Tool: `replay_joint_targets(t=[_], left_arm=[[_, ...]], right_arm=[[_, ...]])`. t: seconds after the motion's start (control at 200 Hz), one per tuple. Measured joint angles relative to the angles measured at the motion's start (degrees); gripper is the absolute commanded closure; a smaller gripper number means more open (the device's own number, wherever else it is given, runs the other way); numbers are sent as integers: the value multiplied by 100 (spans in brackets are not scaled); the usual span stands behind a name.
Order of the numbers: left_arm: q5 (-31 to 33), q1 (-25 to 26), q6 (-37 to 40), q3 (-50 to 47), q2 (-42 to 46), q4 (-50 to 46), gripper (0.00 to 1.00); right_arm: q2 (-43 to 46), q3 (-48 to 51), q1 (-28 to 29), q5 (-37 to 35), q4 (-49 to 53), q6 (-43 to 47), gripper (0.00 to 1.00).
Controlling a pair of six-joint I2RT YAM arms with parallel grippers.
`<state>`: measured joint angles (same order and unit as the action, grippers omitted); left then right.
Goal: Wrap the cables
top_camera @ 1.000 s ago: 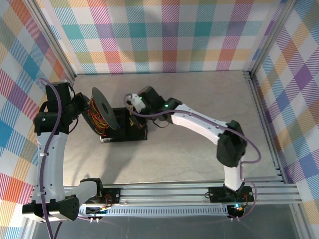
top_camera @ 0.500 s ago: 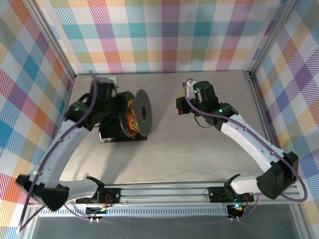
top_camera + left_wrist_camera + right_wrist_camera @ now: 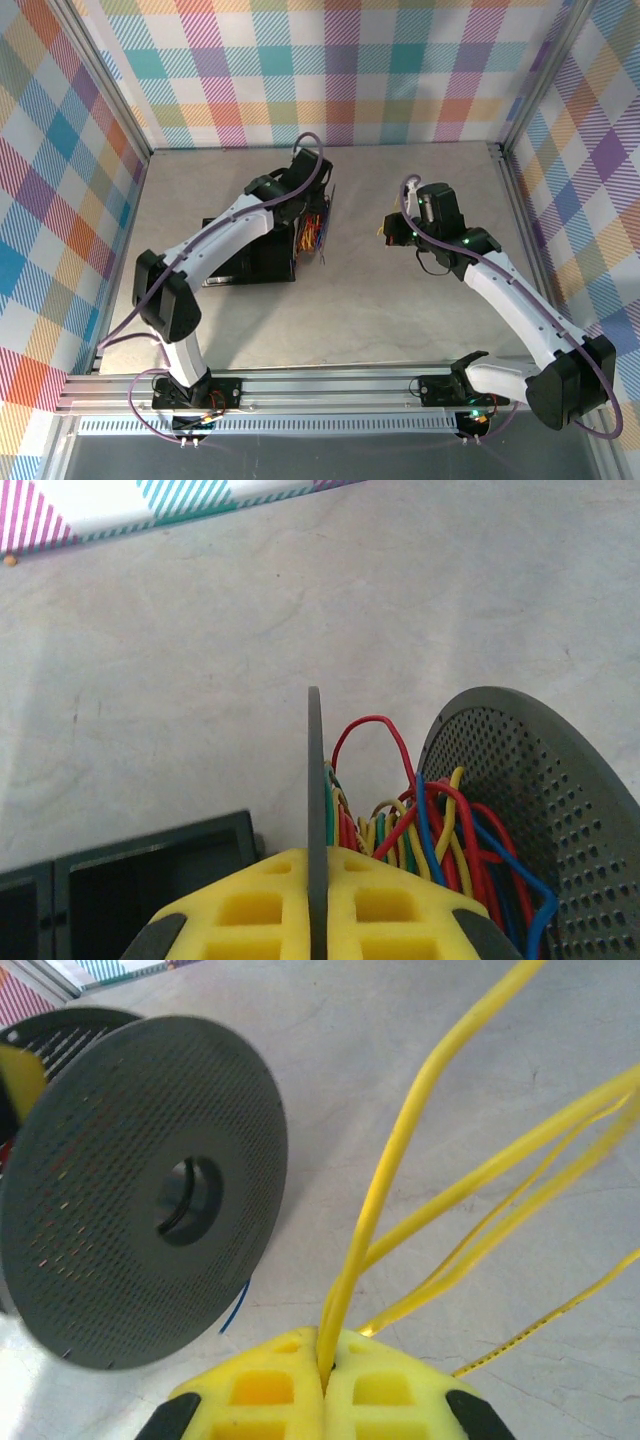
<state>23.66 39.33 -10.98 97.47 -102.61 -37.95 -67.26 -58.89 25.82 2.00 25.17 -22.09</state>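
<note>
The left gripper (image 3: 316,212) sits in the upper middle of the top view, at the spool (image 3: 326,226), which stands edge-on just right of a black stand (image 3: 250,268). In the left wrist view its yellow pads (image 3: 250,910) are clenched on the thin rim of the spool's near flange, which runs up the centre of the frame. The cables (image 3: 400,825), red, yellow, blue and green, lie bunched between that flange and the perforated far flange (image 3: 545,800) at the right. The right gripper (image 3: 392,232) is right of centre in the top view, apart from the spool. In the right wrist view its pads (image 3: 385,1390) are clenched on a yellow cable (image 3: 400,1160) at bottom centre. The strands fan toward the upper right above the grey table (image 3: 450,1040), and the spool's perforated disc fills the left side.
</note>
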Motion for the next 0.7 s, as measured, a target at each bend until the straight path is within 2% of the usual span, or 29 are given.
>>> replay_joint_targets(t=[0.25,0.49,0.7], left_arm=[[-278,-79,914,33,-192,363,100],[-957,-391,1287,33,-291,413,100],[-1220,-566,1499,105,-608,476,100]], right_arm=[[37,170,0,157,-7,0,100],[37,205,0,286,-26,-20,100],[37,280,0,422,-74,-81,100]])
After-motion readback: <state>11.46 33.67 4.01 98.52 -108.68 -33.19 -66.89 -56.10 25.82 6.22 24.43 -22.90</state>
